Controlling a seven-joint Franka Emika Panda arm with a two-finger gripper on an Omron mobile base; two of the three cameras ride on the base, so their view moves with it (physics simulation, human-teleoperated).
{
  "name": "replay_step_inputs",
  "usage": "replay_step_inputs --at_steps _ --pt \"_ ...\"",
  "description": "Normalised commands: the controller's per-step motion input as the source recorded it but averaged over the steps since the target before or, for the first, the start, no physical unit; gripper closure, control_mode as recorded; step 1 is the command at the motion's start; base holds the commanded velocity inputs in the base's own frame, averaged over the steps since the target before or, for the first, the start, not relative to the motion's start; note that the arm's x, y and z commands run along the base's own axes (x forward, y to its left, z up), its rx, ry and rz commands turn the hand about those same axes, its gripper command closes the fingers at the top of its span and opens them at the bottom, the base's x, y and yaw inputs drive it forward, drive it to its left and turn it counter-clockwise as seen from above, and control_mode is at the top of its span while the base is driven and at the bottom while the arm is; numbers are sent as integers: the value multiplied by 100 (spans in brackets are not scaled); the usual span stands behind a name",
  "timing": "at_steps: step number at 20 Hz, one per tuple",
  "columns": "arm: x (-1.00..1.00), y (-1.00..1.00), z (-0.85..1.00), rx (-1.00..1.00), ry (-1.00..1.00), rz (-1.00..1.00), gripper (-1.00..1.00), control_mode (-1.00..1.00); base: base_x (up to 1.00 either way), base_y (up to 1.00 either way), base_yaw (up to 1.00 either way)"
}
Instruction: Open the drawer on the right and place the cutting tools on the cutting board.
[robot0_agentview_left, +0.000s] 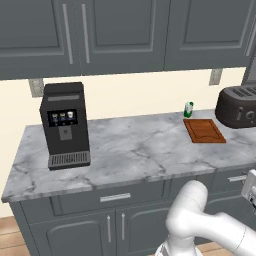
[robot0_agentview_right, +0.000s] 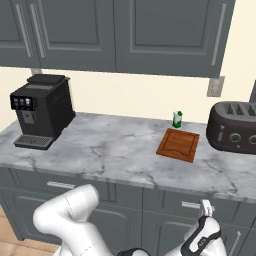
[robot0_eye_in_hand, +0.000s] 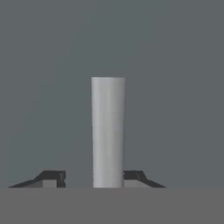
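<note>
Gripper (robot0_eye_in_hand: 108, 177) spread, its tips flanking the silver handle (robot0_eye_in_hand: 108, 131) of the shut right drawer (robot0_agentview_right: 192, 204), aligned for a pull. Cutting board (robot0_agentview_right: 178, 144) lies bare on the counter (robot0_agentview_right: 100, 145) beside the toaster (robot0_agentview_right: 234, 128).

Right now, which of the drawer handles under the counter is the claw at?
The right drawer's handle, below the cutting board and toaster. The claw straddles its silver bar; the left drawer's handle sits far off, untouched.
</note>
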Motion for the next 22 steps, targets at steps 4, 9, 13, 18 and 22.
replay_step_inputs --at_steps 4,9,13,18,22 --pt "0 0 -4 0 -1 0 100 -100 0 0 0" --pt "-11 0 0 0 0 0 100 -100 0 0 0" --pt "-41 0 -1 0 0 0 100 -100 0 0 0" --pt "-54 0 -2 0 0 0 100 -100 0 0 0" --pt "-49 0 -8 0 0 0 100 -100 0 0 0"
